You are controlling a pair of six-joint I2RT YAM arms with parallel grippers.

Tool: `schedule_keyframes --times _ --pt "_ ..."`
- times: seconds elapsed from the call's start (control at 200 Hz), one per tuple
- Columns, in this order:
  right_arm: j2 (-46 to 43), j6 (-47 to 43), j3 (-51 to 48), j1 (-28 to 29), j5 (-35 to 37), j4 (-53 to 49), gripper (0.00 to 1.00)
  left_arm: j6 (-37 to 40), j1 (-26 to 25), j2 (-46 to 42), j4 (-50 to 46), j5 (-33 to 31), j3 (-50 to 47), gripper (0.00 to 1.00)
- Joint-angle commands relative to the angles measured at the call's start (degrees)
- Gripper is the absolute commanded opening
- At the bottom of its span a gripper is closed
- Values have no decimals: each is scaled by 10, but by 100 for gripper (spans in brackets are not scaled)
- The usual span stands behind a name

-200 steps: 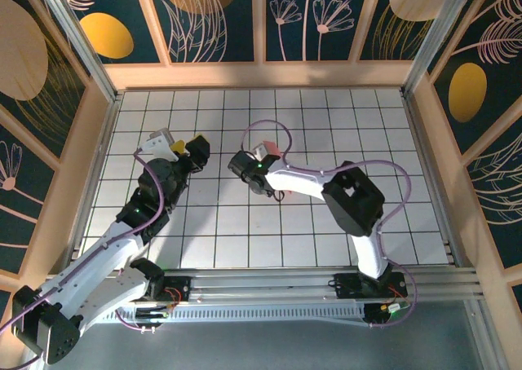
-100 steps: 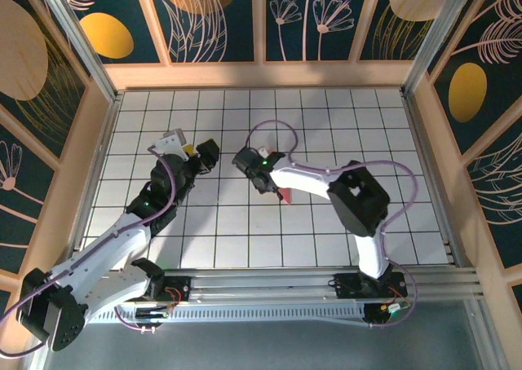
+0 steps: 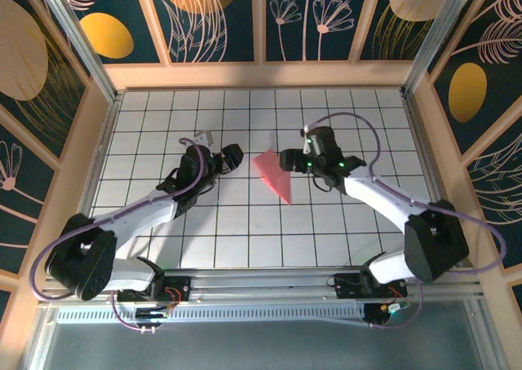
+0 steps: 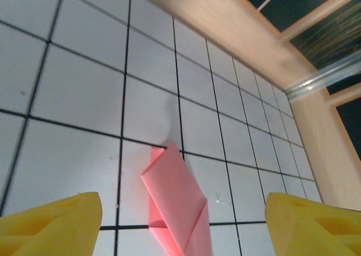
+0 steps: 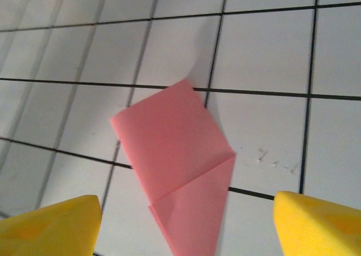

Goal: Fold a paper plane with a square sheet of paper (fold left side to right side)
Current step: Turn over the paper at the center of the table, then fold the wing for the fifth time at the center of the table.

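Between the two grippers, the half-folded paper plane (image 3: 272, 174) lies flat on the white grid table (image 3: 163, 117), its point aimed toward the near-right. The right gripper (image 3: 286, 159) is nearer, at its far-right edge, and the left gripper (image 3: 233, 156) is just to its left. Both have jaws spread wide, gripping nothing.

salmon-pink paper plane (image 3: 274, 178), white black-gridded table (image 3: 342, 223)

Paper plane (image 5: 172, 166) tip below both wrist views' edge
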Motion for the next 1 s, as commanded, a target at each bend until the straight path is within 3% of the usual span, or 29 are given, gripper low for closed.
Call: schedule_keyframes --times 0.0,0.12,0.25,0.726,0.891,0.996 --pt "-58 71 -66 -57 -126 149 86 -61 0 53 57 61 19 74" --pt "-97 166 -158 -130 -226 287 93 -82 0 131 62 113 47 67" --pt "-105 243 -221 -192 -295 384 94 -111 -1 201 73 145 62 60" --pt "-113 244 -245 -231 -323 379 94 -119 -2 326 116 205 124 46" --pt "-120 240 -249 -239 -331 374 94 -103 -1 352 108 201 150 31" --pt "-128 232 -249 -245 -337 364 94 -86 -1 356 94 193 163 16"
